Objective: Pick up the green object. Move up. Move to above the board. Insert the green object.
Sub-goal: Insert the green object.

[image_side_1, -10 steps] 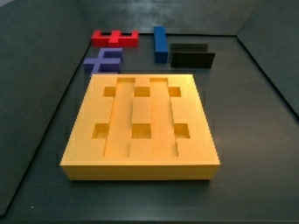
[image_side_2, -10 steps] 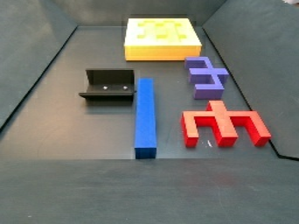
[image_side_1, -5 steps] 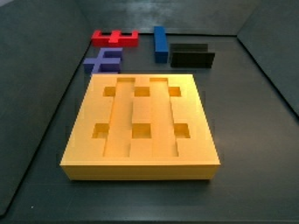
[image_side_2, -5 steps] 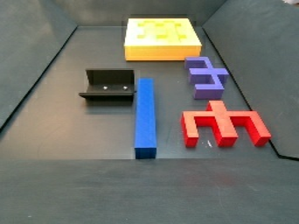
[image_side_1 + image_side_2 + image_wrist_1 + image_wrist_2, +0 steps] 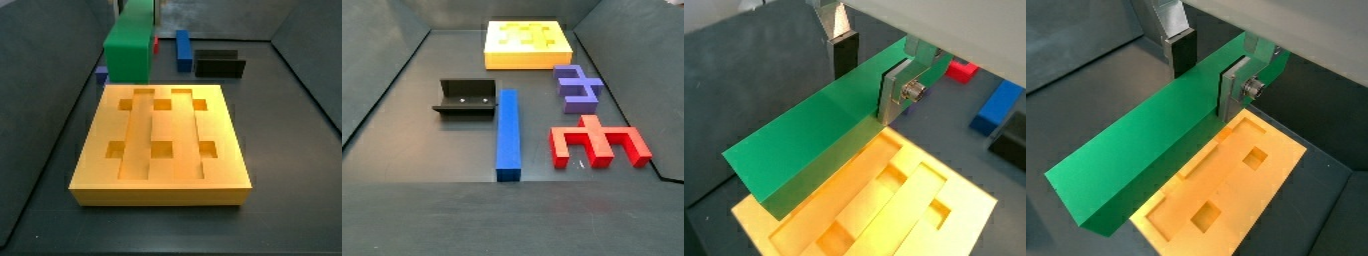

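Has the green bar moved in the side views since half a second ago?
Yes. The green object, absent from the side views earlier, now shows in a side view above the board's far left corner, hiding the purple block. In both wrist views the gripper clamps it.

The table (image 5: 422,140) is a flat, matte dark grey surface, evenly lit, with a soft pale sheen and only faint shadows. In both side views it is boxed in by plain dark grey walls: a side wall (image 5: 40,40) slants up from its edge, and a back wall (image 5: 227,15) closes the far end. A straight seam (image 5: 422,183) crosses the table near its front.
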